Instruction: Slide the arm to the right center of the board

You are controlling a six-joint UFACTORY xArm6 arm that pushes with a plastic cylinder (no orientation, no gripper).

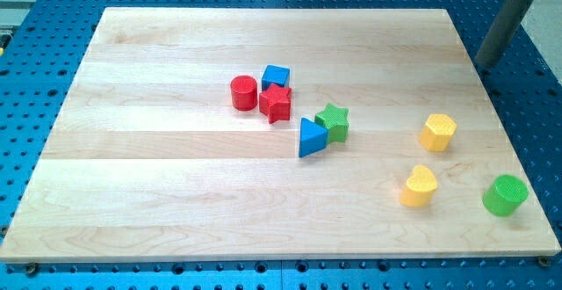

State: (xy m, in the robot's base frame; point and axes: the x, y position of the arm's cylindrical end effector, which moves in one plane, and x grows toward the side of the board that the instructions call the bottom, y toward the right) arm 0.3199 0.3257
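Note:
My tip [486, 65] is the lower end of a dark rod that comes down from the view's top right corner. It stands at the board's right edge, in the upper part, above the yellow hexagon block [437, 133] and apart from it. No block touches the tip. The wooden board [176, 193] fills most of the view.
A red cylinder [243, 92], blue cube [276, 76] and red star [276, 103] cluster at upper centre. A blue triangle [311, 138] and green star [333, 121] sit beside them. A yellow heart [420, 186] and green cylinder [505, 194] lie at lower right.

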